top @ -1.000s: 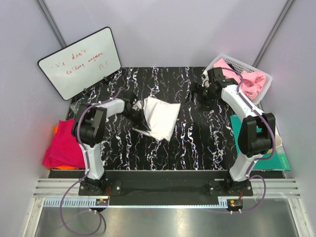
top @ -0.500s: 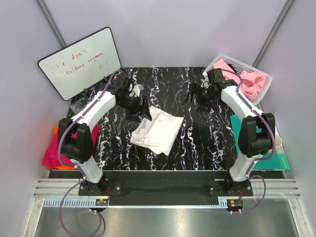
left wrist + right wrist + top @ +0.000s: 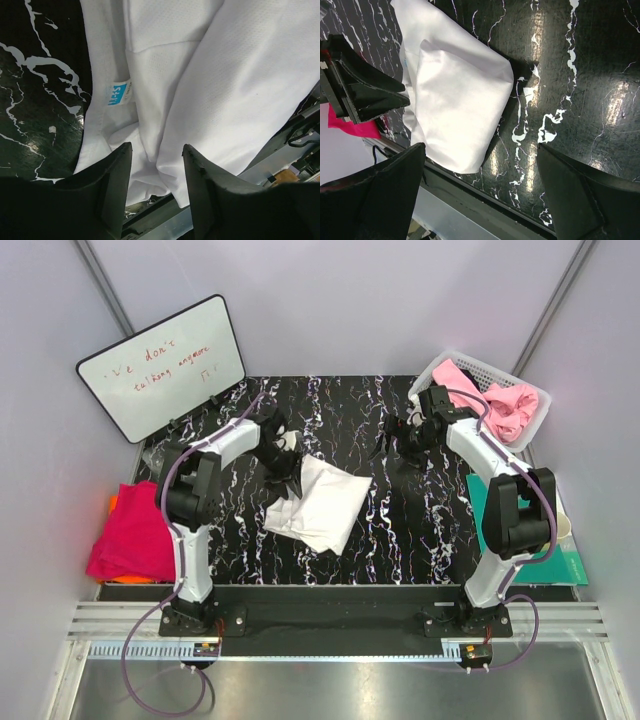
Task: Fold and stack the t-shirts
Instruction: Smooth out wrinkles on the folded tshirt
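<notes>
A folded white t-shirt (image 3: 320,502) lies in the middle of the black marbled table (image 3: 400,530). Its small blue neck label (image 3: 117,93) shows in the left wrist view. My left gripper (image 3: 284,466) hovers at the shirt's far-left edge, jaws partly open; a fold of white cloth (image 3: 165,90) lies under the gap (image 3: 157,165), not pinched. My right gripper (image 3: 398,436) stands wide open over bare table right of the shirt (image 3: 455,95), holding nothing (image 3: 481,150). Pink t-shirts (image 3: 505,405) sit in the basket. A magenta-red t-shirt over an orange one (image 3: 130,535) lies at the left edge.
A white mesh basket (image 3: 455,362) stands at the far right corner. A teal mat (image 3: 530,545) lies right of the right arm. A whiteboard (image 3: 160,365) leans at the far left. The left gripper's dark fingers (image 3: 365,92) show in the right wrist view.
My left gripper let go of the white t-shirt, which dropped flat onto the table. It swung away toward the far side, then came back over the shirt's edge with jaws partly open. The right arm barely moved.
</notes>
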Robot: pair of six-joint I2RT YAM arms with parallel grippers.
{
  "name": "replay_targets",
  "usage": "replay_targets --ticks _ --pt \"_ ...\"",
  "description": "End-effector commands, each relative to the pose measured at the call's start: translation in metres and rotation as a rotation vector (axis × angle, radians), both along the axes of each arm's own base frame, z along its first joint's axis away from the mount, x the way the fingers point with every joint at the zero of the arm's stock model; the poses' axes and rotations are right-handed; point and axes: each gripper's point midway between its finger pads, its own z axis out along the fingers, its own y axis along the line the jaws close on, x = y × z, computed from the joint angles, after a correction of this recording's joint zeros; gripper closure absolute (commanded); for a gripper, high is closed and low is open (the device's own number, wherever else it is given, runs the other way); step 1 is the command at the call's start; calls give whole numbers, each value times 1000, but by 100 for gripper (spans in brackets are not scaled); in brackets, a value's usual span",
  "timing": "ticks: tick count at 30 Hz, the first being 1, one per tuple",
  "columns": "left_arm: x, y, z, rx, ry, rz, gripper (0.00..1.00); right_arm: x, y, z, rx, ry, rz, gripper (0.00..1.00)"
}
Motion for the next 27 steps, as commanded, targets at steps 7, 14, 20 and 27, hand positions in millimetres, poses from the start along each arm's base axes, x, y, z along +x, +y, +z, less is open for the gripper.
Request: replay_targets --ticks 7,14,20,27 --pt "14 -13 25 -45 -97 -40 48 -5 1 17 32 -43 -2 0" --pt "13 -27 22 -60 -97 -80 49 -7 -1 11 21 -29 -3 0" --pt "9 -31 10 -46 -68 -92 48 -9 -2 4 12 -13 -9 0" --pt "10 -37 1 -45 -58 -111 57 -8 -2 8 13 -27 -3 0"
